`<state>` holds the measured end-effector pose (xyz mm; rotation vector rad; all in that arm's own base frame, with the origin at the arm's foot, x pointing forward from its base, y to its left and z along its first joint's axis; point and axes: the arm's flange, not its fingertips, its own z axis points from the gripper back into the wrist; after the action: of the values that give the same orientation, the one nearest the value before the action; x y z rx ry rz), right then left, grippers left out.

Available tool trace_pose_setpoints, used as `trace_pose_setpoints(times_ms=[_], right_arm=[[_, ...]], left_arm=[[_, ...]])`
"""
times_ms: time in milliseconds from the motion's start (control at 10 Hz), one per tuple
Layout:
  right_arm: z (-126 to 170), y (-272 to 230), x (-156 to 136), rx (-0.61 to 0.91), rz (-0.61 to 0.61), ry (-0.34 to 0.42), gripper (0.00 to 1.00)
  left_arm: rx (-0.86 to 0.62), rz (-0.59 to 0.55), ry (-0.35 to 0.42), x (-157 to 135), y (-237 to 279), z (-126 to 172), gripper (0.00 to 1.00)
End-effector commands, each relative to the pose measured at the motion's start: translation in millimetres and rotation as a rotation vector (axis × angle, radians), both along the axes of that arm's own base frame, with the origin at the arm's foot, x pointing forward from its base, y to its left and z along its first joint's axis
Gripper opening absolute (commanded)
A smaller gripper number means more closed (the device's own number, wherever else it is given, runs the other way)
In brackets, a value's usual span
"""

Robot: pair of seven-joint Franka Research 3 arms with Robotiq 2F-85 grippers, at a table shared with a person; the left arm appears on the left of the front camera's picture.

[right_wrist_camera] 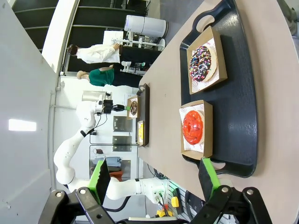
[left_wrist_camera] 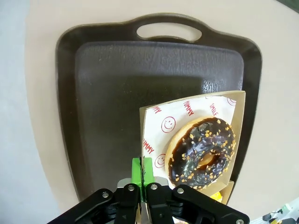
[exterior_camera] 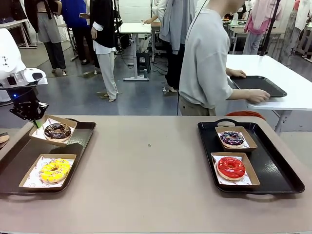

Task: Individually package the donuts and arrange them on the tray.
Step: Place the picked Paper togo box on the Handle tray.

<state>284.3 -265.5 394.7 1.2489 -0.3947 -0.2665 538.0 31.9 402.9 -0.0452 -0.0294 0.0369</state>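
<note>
I am pinching the corner of the paper tray (left_wrist_camera: 154,140) that carries the chocolate donut (left_wrist_camera: 201,154) with my left gripper (left_wrist_camera: 142,175), fingers clenched on its edge. The donut is sitting just beyond my fingertips, tilted and lifted over the dark tray (left_wrist_camera: 117,84), with bare tray floor lying ahead. My right gripper (right_wrist_camera: 154,175) is hanging spread, well apart

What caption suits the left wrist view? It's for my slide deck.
Left gripper shut on the edge of a paper tray holding the chocolate sprinkled donut, above the dark tray.
</note>
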Motion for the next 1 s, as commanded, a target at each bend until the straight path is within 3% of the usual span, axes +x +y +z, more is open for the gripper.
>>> trace_pose_setpoints(times_ms=[0, 600, 700, 800, 900], right_arm=[[1.8, 1.6, -2.5, -0.002, 0.006, 0.002, 1.00], [1.8, 1.6, -2.5, -0.002, 0.006, 0.002, 1.00], [1.8, 1.6, -2.5, -0.002, 0.006, 0.002, 1.00], [1.8, 1.6, -2.5, -0.002, 0.006, 0.002, 1.00], [1.8, 1.6, -2.5, -0.002, 0.006, 0.002, 1.00]], left_arm=[[-0.012, -0.031, 0.017, 8.2, -3.2, -12.8, 0.01], [-0.005, 0.057, 0.045, 21.1, -3.9, -29.1, 0.01], [-0.006, 0.057, 0.053, 21.8, -3.0, -29.7, 0.59], [-0.001, 0.054, 0.055, 20.9, -3.2, -30.1, 0.61], [0.002, 0.047, 0.057, 22.5, -2.8, -28.6, 1.00]])
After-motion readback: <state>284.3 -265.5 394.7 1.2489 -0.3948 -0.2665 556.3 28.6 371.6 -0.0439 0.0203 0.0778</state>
